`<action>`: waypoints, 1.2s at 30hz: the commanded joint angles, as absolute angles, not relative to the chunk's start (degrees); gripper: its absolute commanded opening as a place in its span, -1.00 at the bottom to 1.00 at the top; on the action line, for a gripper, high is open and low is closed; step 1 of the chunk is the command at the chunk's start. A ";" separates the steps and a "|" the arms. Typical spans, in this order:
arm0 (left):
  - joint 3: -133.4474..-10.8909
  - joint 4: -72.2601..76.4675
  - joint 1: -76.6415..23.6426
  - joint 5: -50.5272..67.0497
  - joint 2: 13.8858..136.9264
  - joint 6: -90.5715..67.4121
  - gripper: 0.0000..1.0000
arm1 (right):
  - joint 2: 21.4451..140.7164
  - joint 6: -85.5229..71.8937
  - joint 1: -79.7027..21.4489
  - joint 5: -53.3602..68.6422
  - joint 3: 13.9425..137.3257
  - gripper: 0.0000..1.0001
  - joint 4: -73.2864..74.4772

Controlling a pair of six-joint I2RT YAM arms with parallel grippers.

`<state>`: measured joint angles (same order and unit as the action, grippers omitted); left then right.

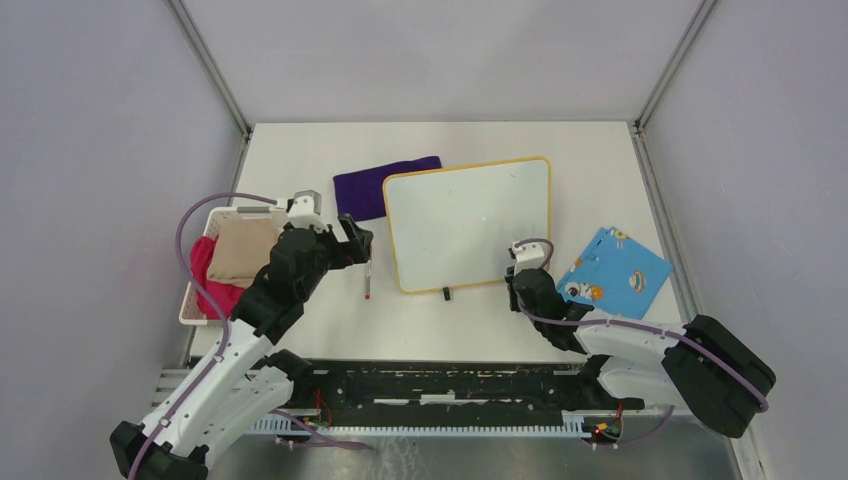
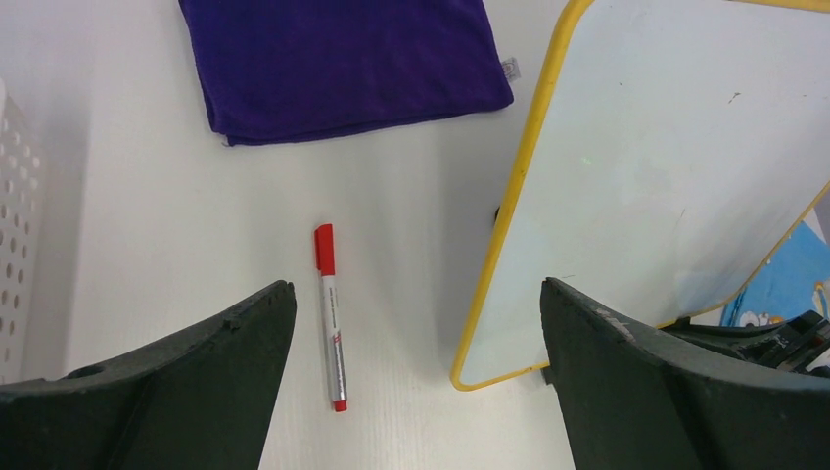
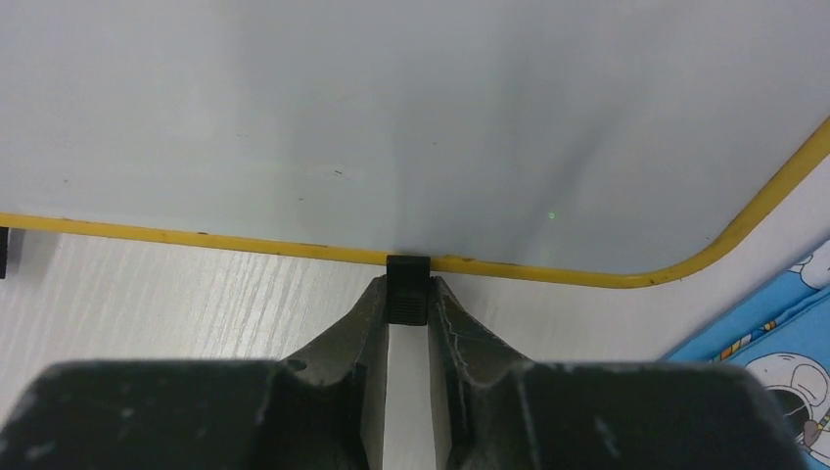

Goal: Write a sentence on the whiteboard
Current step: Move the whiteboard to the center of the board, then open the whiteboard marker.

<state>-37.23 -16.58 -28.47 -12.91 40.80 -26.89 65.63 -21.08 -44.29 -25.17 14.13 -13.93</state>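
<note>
Zero strokes on the board so far. The glossy white rectangular whiteboard with a thin yellow-orange frame (image 1: 468, 225) sits mid-table, just right of centre, and its face reads blank in all three views: no red sentence, only faint specks and glare.

Right gripper (image 3: 407, 304): fingers drawn narrow, pinching the small black plastic foot (image 3: 407, 274) on the whiteboard's near edge. Contact looks made on both sides of the foot. You seem to be bracing the board.

Left gripper (image 2: 416, 286): fingers spread wide, holding nothing, poised above the slim white marker pen with a red cap (image 2: 330, 318). The pen lies flat on the white table (image 1: 300, 150), just left of the board's frame and apart from it. Its cap looks to be on.

Also out: a folded purple cloth (image 2: 343, 69) beyond the pen, touching the board's far left corner in the top view; a blue patterned cloth (image 1: 613, 272) to the right.

Judgement: early stage. Board secured, or nearly. Left for you: pick up the pen, uncap it, then write the whole sentence.
</note>
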 commanded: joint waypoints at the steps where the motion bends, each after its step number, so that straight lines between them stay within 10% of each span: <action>1: -37.78 -15.56 -28.66 -15.99 39.86 -23.04 0.99 | 65.46 -23.50 -44.18 -29.11 14.38 -0.60 -18.11; 20: -37.24 -15.51 -28.67 -15.85 39.09 -23.30 0.99 | 74.54 -25.06 -46.63 -26.13 20.24 -0.64 -20.96; 27: -38.10 -18.54 -28.65 -15.10 40.10 -24.11 0.99 | 66.43 -24.20 -46.60 -24.20 18.01 -0.10 -16.39; 36: -40.04 -28.22 -28.57 -15.82 43.14 -30.62 0.99 | 51.28 -18.40 -46.97 -13.64 15.04 0.01 -7.08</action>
<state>-37.15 -23.14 -28.47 -14.98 40.53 -27.27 54.78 -21.50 -46.63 -18.94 16.03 -11.79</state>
